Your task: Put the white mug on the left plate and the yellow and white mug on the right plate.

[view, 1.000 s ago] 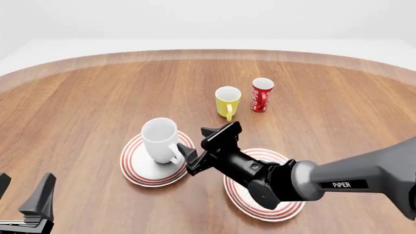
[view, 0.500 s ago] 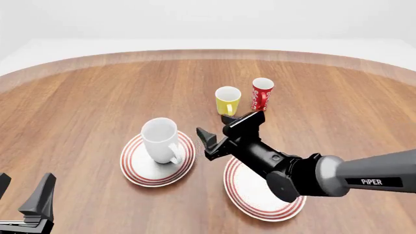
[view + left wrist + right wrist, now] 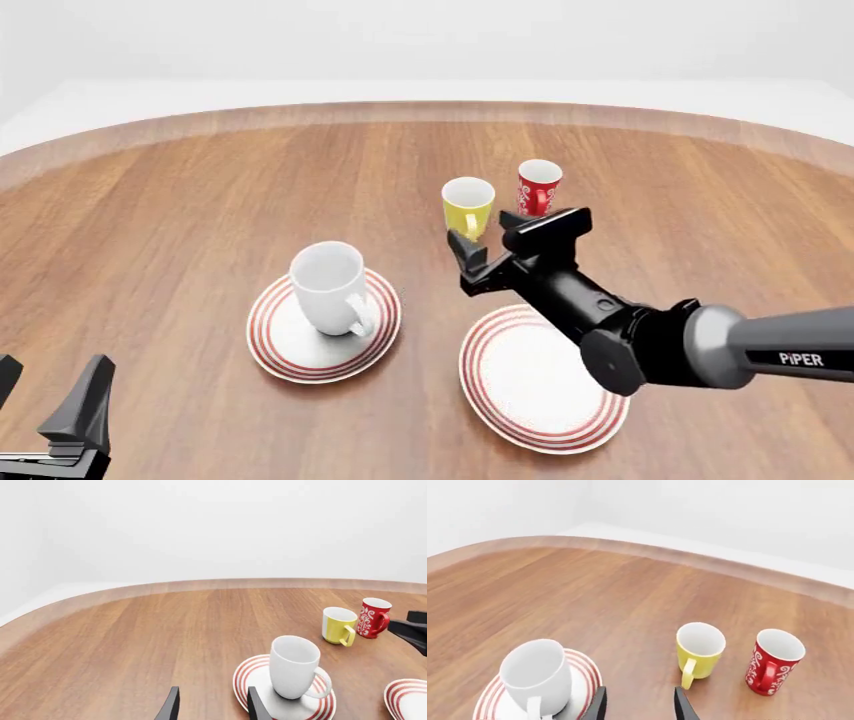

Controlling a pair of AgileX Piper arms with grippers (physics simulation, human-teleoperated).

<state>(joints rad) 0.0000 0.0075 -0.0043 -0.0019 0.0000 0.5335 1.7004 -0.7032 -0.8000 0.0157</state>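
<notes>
Right gripper (image 3: 506,243) – open – near yellow and white mug (image 3: 467,207)

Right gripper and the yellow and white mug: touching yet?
Apart. In the right wrist view, the right gripper is open and bare table shows between its fingertips and the yellow and white mug ahead.

Round wooden table (image 3: 200,200), lighter rim band; plain white backdrop beyond; even, soft light, faint shadows.
</notes>
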